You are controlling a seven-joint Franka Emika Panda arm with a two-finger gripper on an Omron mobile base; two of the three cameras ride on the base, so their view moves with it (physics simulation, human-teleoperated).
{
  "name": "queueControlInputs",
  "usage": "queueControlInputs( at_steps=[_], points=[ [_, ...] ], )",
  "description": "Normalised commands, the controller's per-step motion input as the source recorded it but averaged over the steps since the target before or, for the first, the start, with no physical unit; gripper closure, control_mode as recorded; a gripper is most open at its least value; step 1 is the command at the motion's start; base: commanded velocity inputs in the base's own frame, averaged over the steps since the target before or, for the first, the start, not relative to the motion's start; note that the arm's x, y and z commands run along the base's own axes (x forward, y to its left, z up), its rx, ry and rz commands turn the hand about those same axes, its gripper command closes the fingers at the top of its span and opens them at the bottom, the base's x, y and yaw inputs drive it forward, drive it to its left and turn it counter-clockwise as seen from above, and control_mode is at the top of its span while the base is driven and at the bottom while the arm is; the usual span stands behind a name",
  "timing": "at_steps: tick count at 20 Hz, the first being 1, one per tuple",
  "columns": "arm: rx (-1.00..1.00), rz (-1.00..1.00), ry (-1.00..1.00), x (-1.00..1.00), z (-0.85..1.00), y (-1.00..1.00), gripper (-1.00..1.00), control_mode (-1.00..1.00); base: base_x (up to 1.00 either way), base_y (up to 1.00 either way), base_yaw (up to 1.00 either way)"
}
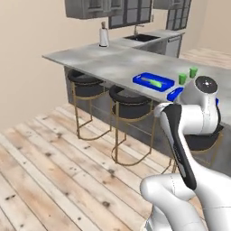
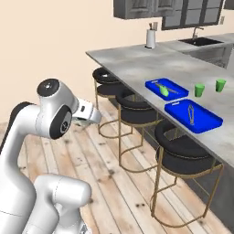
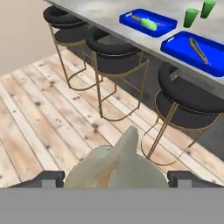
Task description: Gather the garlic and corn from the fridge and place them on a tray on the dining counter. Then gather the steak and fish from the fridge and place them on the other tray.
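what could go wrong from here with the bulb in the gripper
The garlic sits in the gripper over bare floor; a slip could send it under the stools. The corn lies in the farther tray; the nearer tray is an easy wrong drop. The green cups beside the trays could get knocked.

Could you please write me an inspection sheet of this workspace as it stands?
Surface: long grey marbled dining counter.
Job's things: light-green smooth corn in the farther bright-blue flat tray; nearer blue tray alongside.
Clutter: two green cups; a thin grey object in each tray, kind unclear.
Grippers: gripper closed around a pale pointed bulb, likely the garlic, above the floor.
Cables: nothing seen.
Surroundings: black gold-legged stools, plank floor, sink behind.
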Motion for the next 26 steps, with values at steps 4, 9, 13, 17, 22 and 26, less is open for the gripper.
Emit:
queueControlInputs(
  at_steps=[4,9,13,17,22,26],
  points=[
    [0.0,0.0,0.0,0.0,0.0,0.0,1.0,1.0,1.0,0.96,-0.62],
    [0.0,0.0,0.0,0.0,0.0,0.0,1.0,1.0,0.96,0.95,-0.62],
    [0.0,0.0,0.0,0.0,0.0,0.0,1.0,1.0,0.71,1.0,-0.54],
    [0.0,0.0,0.0,0.0,0.0,0.0,1.0,1.0,0.76,0.85,-0.46],
    [0.0,0.0,0.0,0.0,0.0,0.0,1.0,1.0,0.41,0.31,-0.26],
    [0.0,0.0,0.0,0.0,0.0,0.0,1.0,1.0,0.63,0.04,-0.17]
  ],
)
